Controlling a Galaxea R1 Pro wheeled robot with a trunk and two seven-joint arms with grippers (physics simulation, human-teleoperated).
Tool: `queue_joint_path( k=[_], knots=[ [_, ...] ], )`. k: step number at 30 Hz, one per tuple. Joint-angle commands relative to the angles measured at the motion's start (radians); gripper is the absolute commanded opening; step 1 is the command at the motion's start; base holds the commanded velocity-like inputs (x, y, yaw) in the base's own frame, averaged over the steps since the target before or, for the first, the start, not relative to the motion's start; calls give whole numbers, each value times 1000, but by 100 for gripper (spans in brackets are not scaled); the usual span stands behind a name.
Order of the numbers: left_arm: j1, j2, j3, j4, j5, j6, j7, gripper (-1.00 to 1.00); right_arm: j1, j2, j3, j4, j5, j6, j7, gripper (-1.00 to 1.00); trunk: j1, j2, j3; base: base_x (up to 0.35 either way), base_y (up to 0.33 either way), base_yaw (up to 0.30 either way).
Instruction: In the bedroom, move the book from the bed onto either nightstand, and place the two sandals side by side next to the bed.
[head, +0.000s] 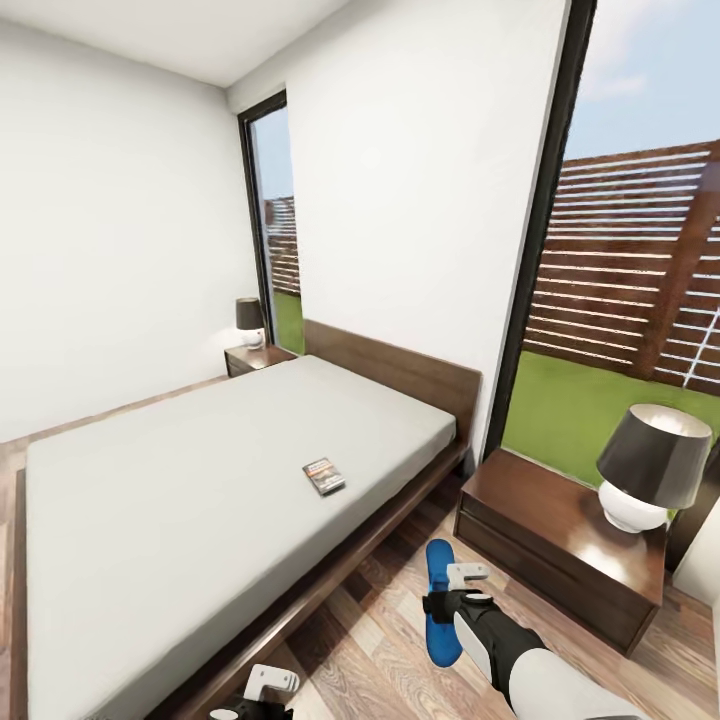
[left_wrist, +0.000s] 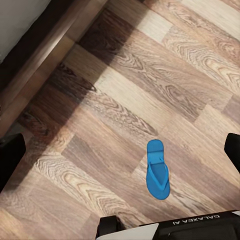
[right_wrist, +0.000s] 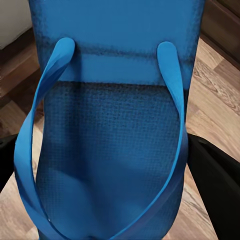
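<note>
My right claw (head: 447, 602) is gripping one sandal (head: 438, 604) by the bed (head: 200, 480); left claw (left_wrist: 120, 165) is open over the other sandal (left_wrist: 158, 170). Book (head: 324, 476) sits on the bed.

Sandal (right_wrist: 107, 150) – matt textured foam; floor (left_wrist: 150, 80) wood (grainy planks).

A bright blue sandal (right_wrist: 112, 145), straps up, sits between the right gripper's (right_wrist: 107, 175) dark fingers (right_wrist: 215, 185) above the wood-plank floor (right_wrist: 220, 100).
</note>
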Motion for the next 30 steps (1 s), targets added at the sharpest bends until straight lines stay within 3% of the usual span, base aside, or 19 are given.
queue_joint_path(
  k=[1, 30],
  knots=[
    [0, 0, -9, -1, 11, 4, 3, 100, 0, 0, 2, -2, 0, 6, -4, -100, 0, -1, -1, 1, 0, 81],
    [0, 0, -9, -1, 11, 4, 3, 100, 0, 1, 2, -2, 0, 6, -4, -100, 0, -1, -16, 14, 12, 80]
  ],
)
